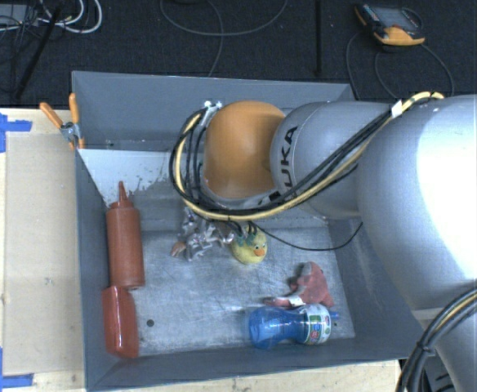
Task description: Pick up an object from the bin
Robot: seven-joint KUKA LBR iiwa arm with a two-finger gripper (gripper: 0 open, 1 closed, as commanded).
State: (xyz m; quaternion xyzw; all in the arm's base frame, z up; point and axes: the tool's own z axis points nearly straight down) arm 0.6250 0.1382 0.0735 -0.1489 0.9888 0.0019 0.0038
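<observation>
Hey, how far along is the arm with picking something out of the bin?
Done: the gripper is down in the middle of the bin, beside a yellow duck toy. In hand: nothing visibly gripped. Left: grasping and lifting; the two brown squeeze bottles, the blue bottle and the pink toy all lie on the floor.

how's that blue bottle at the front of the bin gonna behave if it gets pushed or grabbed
The blue bottle lies on its side and looks round, so a push across it would probably roll it. Its shiny body suggests hard plastic: likely stiff, perhaps slippery. The pink thing just behind it might check a roll that way.
</observation>
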